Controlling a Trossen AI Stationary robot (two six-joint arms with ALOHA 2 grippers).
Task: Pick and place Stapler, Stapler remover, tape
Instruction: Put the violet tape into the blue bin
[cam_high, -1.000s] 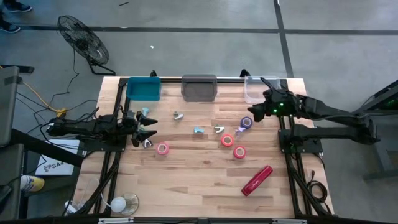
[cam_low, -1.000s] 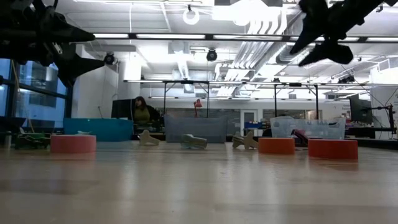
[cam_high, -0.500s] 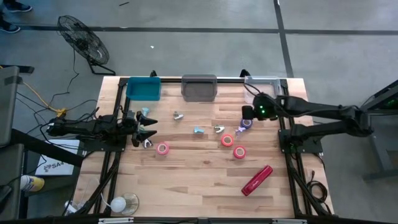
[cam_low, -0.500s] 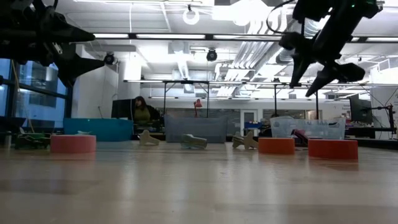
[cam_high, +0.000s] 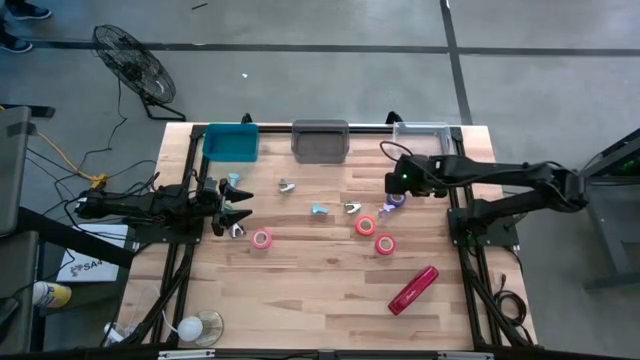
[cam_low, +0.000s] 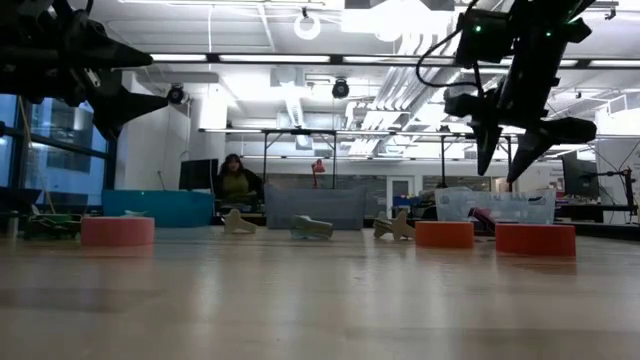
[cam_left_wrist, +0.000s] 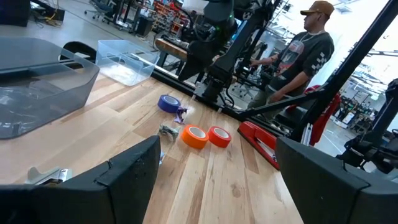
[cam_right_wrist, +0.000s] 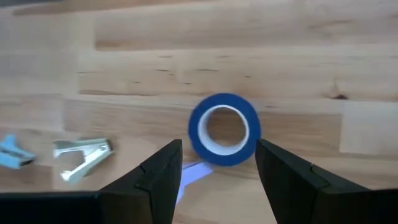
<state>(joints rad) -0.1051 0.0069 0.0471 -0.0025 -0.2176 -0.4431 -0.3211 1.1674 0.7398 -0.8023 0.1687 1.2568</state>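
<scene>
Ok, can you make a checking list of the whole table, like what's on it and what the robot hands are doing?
Surface: wooden table, three bins along the far edge.
Job's things: red stapler near the front right; blue tape roll flat, purple staple remover against it; three more tape rolls; staple removers mid-table.
Clutter: white round object with a cord and clear round disc at the front left corner.
Grippers: right gripper open, above the blue tape roll; left gripper open, waiting at the left edge.
Cables: yellow cable on the floor, left.
Surroundings: fan on the floor; person beyond the table.
</scene>
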